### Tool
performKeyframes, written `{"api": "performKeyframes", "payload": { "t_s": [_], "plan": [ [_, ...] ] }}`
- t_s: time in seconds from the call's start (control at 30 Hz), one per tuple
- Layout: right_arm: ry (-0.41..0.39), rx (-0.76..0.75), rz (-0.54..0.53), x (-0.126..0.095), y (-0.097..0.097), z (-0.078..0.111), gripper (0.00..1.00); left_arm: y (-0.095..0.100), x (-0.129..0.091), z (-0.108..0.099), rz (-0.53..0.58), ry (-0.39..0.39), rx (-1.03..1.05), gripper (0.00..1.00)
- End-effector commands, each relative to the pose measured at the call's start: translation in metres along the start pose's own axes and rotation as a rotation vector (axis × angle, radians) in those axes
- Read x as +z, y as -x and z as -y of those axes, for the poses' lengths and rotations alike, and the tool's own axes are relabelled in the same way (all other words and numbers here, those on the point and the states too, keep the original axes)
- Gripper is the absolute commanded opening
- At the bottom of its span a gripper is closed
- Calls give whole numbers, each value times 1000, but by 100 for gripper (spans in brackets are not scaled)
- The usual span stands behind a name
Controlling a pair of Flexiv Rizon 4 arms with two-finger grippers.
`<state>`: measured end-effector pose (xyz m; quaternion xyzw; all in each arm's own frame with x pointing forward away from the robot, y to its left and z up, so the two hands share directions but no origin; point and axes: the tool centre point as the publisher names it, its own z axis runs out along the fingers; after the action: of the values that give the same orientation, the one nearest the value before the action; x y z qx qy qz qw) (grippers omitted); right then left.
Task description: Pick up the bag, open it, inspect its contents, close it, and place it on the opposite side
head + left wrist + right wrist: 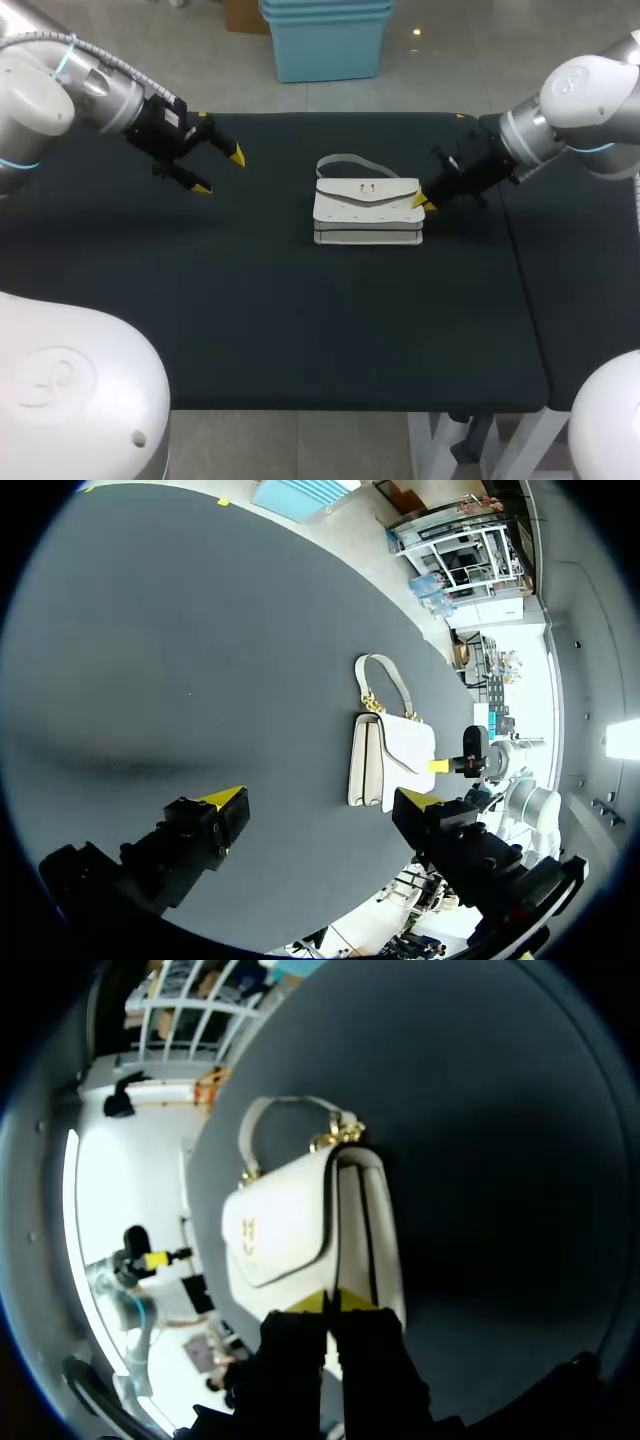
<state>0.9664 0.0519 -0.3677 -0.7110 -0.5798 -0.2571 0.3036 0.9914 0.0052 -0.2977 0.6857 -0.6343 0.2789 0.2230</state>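
The white bag lies flat in the middle of the black surface, with its strap curled on the far side. From above, both arms show at once. The left claw is up at the far left, well apart from the bag. The right claw is at the bag's right end. The right wrist view shows something the head view does not: little gold chain links where the strap joins the bag. It also shows the right claw's yellow tips pressed together, right against the end of the bag. The left claw is spread wide and holds nothing. A small gold mark sits on the flap, too tiny to read.
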Motion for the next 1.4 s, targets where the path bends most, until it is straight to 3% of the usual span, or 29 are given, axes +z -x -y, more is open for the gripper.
{"api": "performKeyframes", "payload": {
  "t_s": [0.03, 0.1, 0.17, 0.33, 0.53, 0.87, 1.17, 1.4],
  "plan": [
    [-3, 1, 3, 0, -1, -1, 0, 1, 1, 0, -4, -1, 0, 100],
    [-3, 1, 3, 0, -1, -1, 0, 2, -2, 2, 14, 7, 11, 100],
    [50, 8, 71, -14, 12, -23, 0, 4, -12, 7, 19, 26, 27, 100],
    [101, 26, 120, -56, 41, -64, 0, 11, -31, 19, 81, 15, 41, 100],
    [138, 21, 165, -86, 64, -88, 0, 21, -41, 32, 130, 30, 51, 100],
    [68, -42, 193, -131, 109, -122, 0, 34, -54, 43, 199, 103, 95, 100],
    [68, -42, 193, -131, 109, -122, 0, 41, -66, 46, 255, 93, 79, 100],
    [68, -42, 193, -131, 109, -122, 0, 47, -62, 52, 294, 104, 71, 100]
  ]
}}
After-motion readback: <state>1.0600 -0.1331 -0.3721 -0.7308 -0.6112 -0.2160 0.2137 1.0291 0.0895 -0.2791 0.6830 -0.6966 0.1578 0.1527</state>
